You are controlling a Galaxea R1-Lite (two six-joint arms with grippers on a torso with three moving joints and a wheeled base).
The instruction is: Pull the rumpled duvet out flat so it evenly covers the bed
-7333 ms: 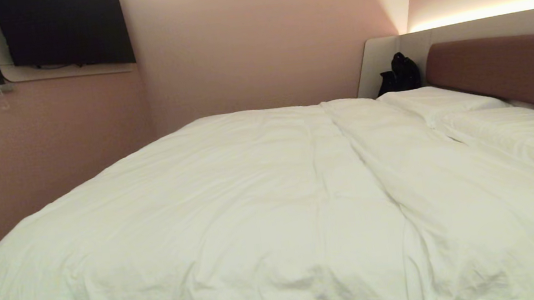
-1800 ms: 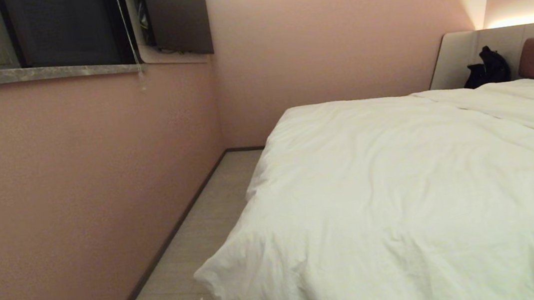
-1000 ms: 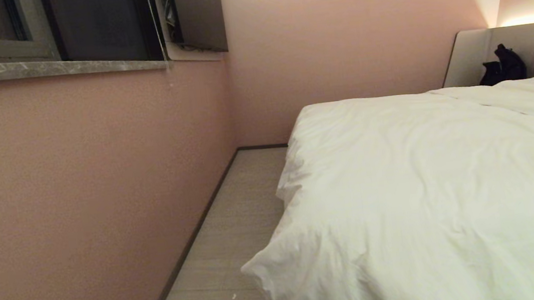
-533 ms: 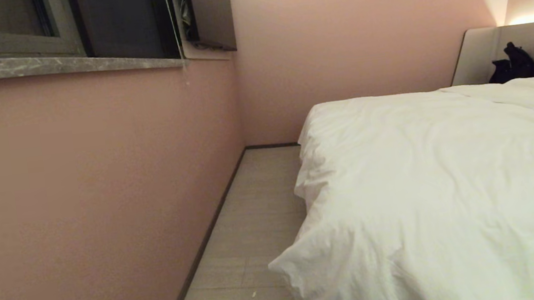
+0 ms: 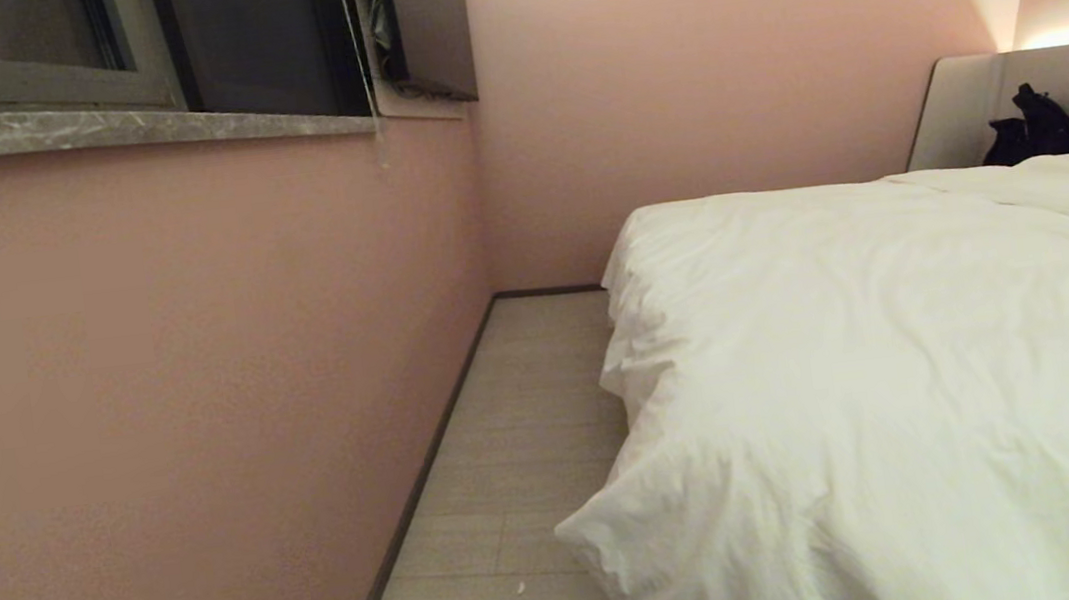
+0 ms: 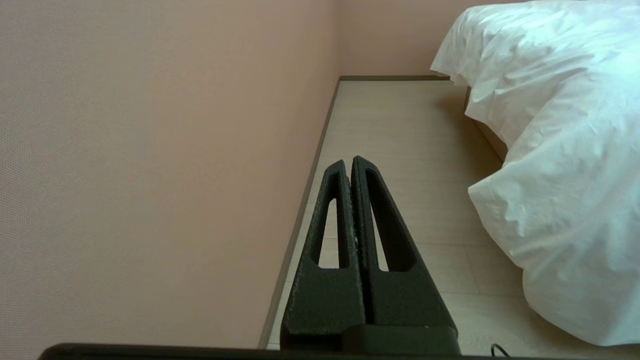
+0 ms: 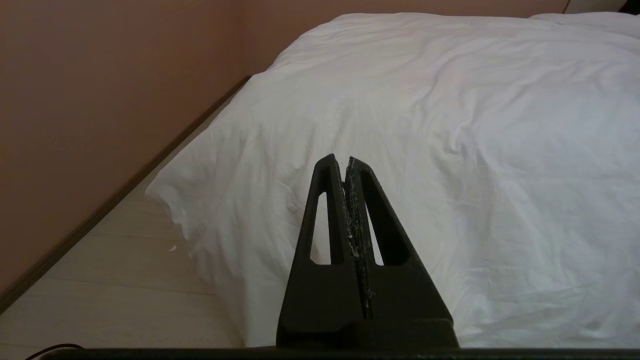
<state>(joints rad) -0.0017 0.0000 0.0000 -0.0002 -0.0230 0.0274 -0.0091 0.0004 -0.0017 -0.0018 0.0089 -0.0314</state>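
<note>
Left claw (image 6: 351, 161) pinched closed; puffy wrinkled white duvet (image 5: 883, 351).

duvet (image 5: 885, 371): white and puffy, lying spread across the bed, softly creased, its corner drooping over the edge toward the floor
place: lying ahead of the right gripper (image 7: 346, 161), apart from it; sitting off to one side of the left gripper (image 6: 350, 161)
bed (image 5: 961, 110): showing only pale headboard panels and a reddish-brown padded section, well beyond both grippers

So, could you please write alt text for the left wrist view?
The shut left gripper points along a strip of pale floor between a pink wall and the bed, touching nothing. The white duvet hangs over the bed's edge beside it, its corner bulging out over the floor.
</note>
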